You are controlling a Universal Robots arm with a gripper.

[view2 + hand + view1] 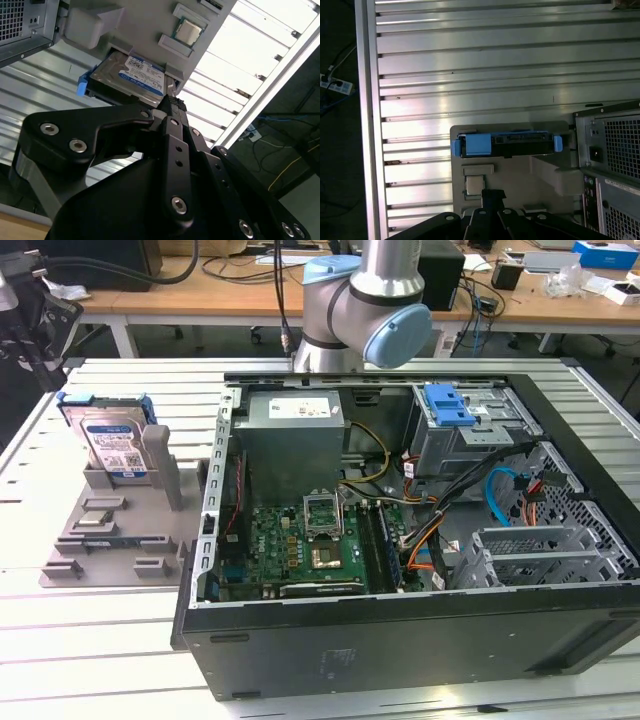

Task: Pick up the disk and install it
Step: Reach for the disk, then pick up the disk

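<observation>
The disk [112, 445] is a silver-grey drive with a white-and-blue label in a blue carrier. It stands on edge in a slot of the grey holder [120, 540] at the exterior view's left, outside the computer case. Both wrist views look down on the disk [132, 75] [505, 144] from well above. My black gripper [170, 102] [492, 195] hangs over the holder, apart from the disk. Its fingers are shut together with nothing between them.
The open computer case [400, 630] lies to the exterior view's right of the holder. A metal drive cage with a blue latch piece [447, 405] sits at its far side. A processor chip [189, 31] rests in the holder. The slatted metal table [90, 640] carries everything.
</observation>
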